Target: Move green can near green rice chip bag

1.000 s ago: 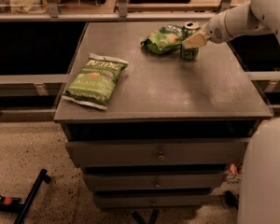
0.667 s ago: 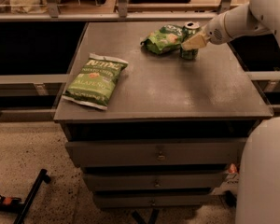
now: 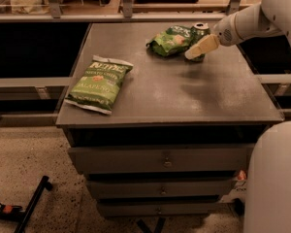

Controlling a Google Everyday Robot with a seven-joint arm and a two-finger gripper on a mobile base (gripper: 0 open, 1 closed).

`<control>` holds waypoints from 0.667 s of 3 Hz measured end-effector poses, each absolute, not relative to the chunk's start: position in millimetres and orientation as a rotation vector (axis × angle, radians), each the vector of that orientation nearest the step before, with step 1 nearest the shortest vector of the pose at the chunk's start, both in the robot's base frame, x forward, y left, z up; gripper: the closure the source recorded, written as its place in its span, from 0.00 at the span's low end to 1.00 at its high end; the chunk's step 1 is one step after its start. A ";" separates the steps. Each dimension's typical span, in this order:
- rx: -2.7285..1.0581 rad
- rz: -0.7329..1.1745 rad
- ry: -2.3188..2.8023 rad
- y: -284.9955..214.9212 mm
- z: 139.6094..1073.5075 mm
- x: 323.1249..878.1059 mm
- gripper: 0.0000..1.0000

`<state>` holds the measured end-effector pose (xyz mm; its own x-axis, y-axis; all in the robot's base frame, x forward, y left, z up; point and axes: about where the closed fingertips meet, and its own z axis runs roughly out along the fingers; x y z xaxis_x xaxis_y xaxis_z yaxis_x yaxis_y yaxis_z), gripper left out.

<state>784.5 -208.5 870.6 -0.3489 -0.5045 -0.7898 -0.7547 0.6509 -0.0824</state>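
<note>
camera view | hand [image 3: 200,47] is hovering at the surface's [image 3: 184,101] far right, lying across the green can [image 3: 200,30]; gripping or letting go, I cannot tell | can is standing upright just beside the green rice chip bag [image 3: 170,39], seemingly where it belongs | jalapeño chip bag [image 3: 101,81] is lying well apart, front left, blocking nothing

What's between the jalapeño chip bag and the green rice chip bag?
Only bare table, in the camera view. The gripper sits at the green can, beside the rice chip bag.
</note>
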 end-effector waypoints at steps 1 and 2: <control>-0.994 0.354 2.054 -235.9 884.0 767.5 0.00; -1.000 0.358 2.058 -235.4 882.9 766.5 0.00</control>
